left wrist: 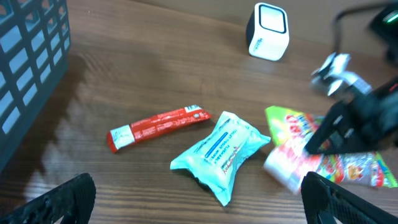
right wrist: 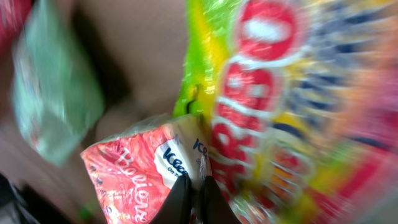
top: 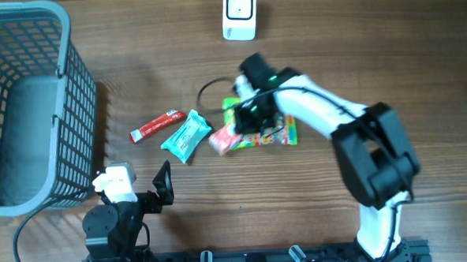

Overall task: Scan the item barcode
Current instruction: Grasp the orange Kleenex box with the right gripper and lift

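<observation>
A mock shop checkout is indicated: a grey shopping basket is seen at the left of the frame, a white barcode scanner at top centre, and a red snack bar and teal packet are laid on a wooden worktop between two robot arms.

You see a brown wood-grain table, a blue-grey lattice basket, a white scanner, a red bar with one white end, a teal packet labelled white, a pink-red tissue pack, and a green-yellow-red candy bag.
</observation>
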Controlling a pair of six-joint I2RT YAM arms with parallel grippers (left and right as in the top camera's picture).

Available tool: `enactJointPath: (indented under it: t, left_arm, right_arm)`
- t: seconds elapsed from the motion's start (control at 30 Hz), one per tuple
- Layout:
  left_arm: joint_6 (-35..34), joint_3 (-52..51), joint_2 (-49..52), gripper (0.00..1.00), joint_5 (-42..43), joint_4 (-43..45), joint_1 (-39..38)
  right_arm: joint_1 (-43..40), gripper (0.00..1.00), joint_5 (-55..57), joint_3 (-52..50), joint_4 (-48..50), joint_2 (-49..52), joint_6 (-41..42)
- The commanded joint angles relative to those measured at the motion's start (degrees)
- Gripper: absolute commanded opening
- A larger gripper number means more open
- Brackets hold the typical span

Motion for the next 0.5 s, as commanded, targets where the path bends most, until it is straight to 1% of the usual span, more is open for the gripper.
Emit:
enactJointPath:
  t: [0.0,0.13,0.2,0.33,0.37,0.4,0.47]
  left_arm:
    - [-0.1,0.0,-0.4,1.0,-0.5,-0.2,-0.3]
    - [-0.1,0.0,-0.4,1.0,-0.5,-0.2,-0.3]
    - [-0.1,0.0,-0.4,1.0,-0.5,-0.2,-0.3]
    - [-0.1,0.0,-0.4,1.0,-0.5,-0.2,-0.3]
    - [-0.1,0.0,-0.4,1.0,-0.5,-0.2,-0.3]
    - [-0.1,0.0,-0.4,1.0,-0.5,-0.2,-0.3]
    - [-0.1,0.0,-0.4,1.0,-0.5,-0.2,-0.3]
  right_arm:
    - [-5.5,0.05,5.9,1.7,-1.5,-6.7,12.7]
    - [-8.0,0.05,6.1,1.7,-1.9,-8.6,18.8]
    - [-8.3,0.05,6.1,1.7,-2.5,-9.0,23.4]
    - [-8.3,0.04,7.6,1.7,-3.6,-9.0,28.4]
    - [-8.3,0.04,9.5,1.7,-4.3,-9.0,32.0]
    - [-8.3,0.04,11.8,1.7,-4.7,-9.0,34.1]
    - [-8.3,0.04,21.1,1.2,-6.1,-9.0,36.2]
